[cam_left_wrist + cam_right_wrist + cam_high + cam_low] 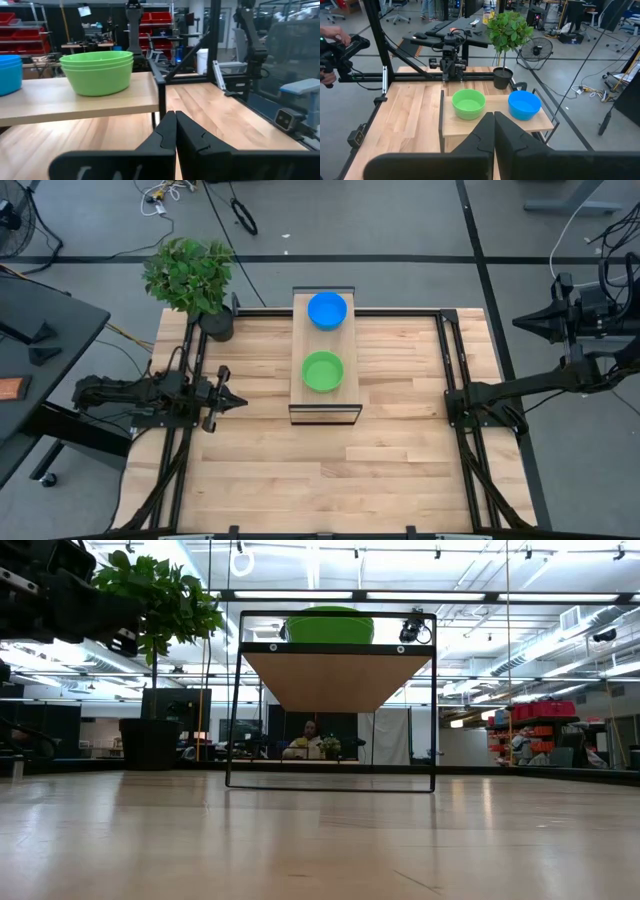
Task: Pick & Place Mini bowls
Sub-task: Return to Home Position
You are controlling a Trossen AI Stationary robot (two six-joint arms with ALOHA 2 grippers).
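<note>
Overhead, a small raised shelf stood at the upper centre of a pale wooden desk. On its top sat two stacks of mini bowls: the blue stack toward the top of the frame and the green stack just below it, apart, not touching. The bowls were round, so they had no long axis. All sat upright with their openings facing up.

The left claw lay low at left of centre, pointing right toward the shelf. The green stack lay to its right and slightly up. In the left wrist view its fingers were pressed together, holding nothing.

The right claw was drawn back at the right side of the desk, farther from the bowls than the left. Its fingers also met, empty.

A leafy plant stood at the upper left corner of the desk, clear of both stacks.

The placing looked done, with no bowl left on the desk.
</note>
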